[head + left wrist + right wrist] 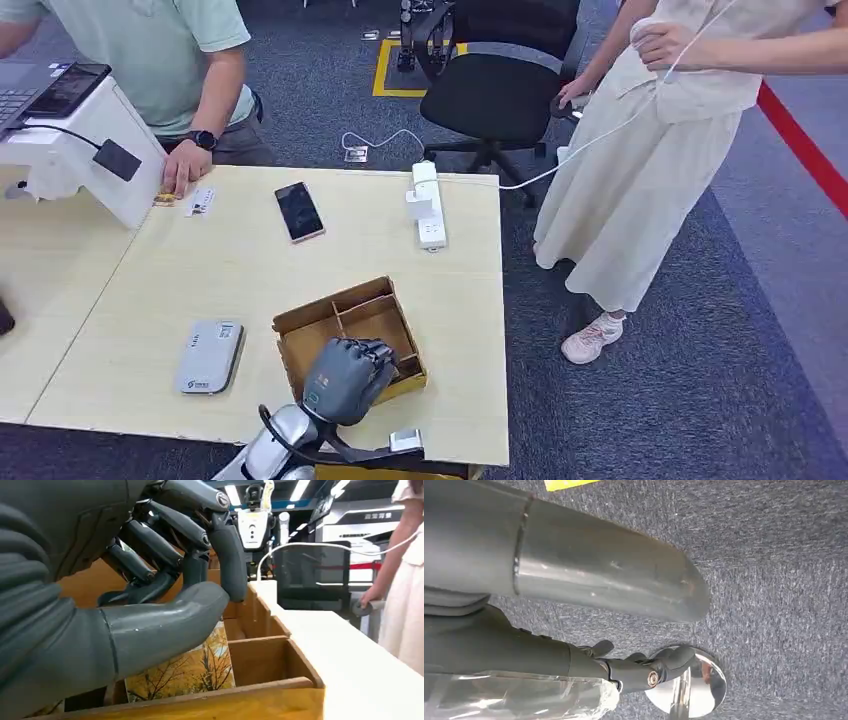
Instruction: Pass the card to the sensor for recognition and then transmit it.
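Note:
A card point(195, 670) printed with yellow autumn trees stands inside the brown cardboard divider box point(400, 300) near the table's front edge. My left hand point(345, 378) reaches down into that box. In the left wrist view the left hand point(150, 595) has its thumb laid across the card's face and its fingers curled down behind it, pinching the card, whose top edge is hidden. A flat grey-white sensor pad point(210, 356) lies on the table to the left of the box. My right hand point(574, 595) hangs over the carpet, holding nothing, its fingers apart.
A person sits at the far left with a hand point(185, 165) beside a white terminal point(90, 140). A phone point(299, 211), a small label point(201, 201) and a power strip point(428, 205) lie on the table. Another person point(640, 170) stands right, near a black chair point(495, 95).

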`<action>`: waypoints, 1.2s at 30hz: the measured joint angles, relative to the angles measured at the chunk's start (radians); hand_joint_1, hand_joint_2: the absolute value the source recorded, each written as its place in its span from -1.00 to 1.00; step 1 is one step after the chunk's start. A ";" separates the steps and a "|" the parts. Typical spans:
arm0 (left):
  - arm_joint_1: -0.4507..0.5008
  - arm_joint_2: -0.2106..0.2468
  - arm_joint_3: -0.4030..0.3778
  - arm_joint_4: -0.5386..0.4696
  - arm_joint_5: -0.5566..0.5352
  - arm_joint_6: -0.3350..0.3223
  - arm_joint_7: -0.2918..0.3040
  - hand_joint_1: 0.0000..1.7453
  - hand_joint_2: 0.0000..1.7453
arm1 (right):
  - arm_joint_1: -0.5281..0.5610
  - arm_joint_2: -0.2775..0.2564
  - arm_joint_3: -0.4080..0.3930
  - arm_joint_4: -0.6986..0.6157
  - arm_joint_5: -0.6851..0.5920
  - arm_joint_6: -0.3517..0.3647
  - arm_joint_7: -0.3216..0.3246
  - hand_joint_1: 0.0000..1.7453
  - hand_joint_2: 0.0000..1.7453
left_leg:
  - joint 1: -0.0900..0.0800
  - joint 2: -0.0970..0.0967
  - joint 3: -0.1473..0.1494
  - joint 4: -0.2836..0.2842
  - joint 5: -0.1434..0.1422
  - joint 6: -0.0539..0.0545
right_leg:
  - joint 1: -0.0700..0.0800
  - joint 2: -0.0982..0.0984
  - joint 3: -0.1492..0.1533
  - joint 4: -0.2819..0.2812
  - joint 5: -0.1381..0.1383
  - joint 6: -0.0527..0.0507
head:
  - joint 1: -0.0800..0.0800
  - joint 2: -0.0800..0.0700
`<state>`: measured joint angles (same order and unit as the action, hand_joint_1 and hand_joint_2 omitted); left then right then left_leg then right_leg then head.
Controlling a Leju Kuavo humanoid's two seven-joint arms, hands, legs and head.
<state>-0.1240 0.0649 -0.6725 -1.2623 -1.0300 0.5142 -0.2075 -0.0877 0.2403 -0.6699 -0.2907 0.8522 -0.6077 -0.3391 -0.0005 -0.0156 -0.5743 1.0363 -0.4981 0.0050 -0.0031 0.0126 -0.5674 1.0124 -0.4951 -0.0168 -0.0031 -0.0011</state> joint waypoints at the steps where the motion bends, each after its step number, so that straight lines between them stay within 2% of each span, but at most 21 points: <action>1: 0.000 0.000 0.000 0.000 0.002 0.001 0.000 1.00 1.00 | 0.000 0.000 0.000 0.000 -0.001 0.000 0.001 -1.00 -1.00 | 0.000 0.000 0.000 0.000 0.000 0.000 | 0.000 0.000 0.000 0.000 0.000 0.000 | 0.000 0.000; 9: -0.002 0.006 0.000 -0.013 0.006 -0.004 0.000 1.00 1.00 | 0.003 -0.004 0.000 0.000 0.000 -0.017 0.016 -1.00 -1.00 | 0.000 0.000 0.000 0.000 0.000 0.000 | 0.000 0.000 0.000 0.000 0.000 0.000 | 0.000 0.000; 18: -0.030 0.027 0.000 -0.096 0.045 -0.040 -0.001 1.00 1.00 | 0.009 -0.010 0.000 0.000 0.002 -0.030 0.035 -1.00 -1.00 | 0.000 0.000 0.000 0.000 0.000 0.000 | 0.000 0.000 0.000 0.000 0.000 0.000 | 0.000 0.000; 36: -0.077 0.068 0.026 -0.269 0.118 -0.061 0.003 1.00 1.00 | 0.020 -0.011 0.000 0.000 0.013 -0.042 0.047 -1.00 -1.00 | 0.000 0.000 0.000 0.000 0.000 0.000 | 0.000 0.000 0.000 0.000 0.000 0.000 | 0.000 0.000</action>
<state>-0.2009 0.1324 -0.6470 -1.5309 -0.9117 0.4532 -0.2045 -0.0678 0.2296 -0.6699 -0.2907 0.8656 -0.6497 -0.2926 -0.0005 -0.0155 -0.5742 1.0363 -0.4980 0.0049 -0.0031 0.0127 -0.5674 1.0124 -0.4951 -0.0168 -0.0030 -0.0011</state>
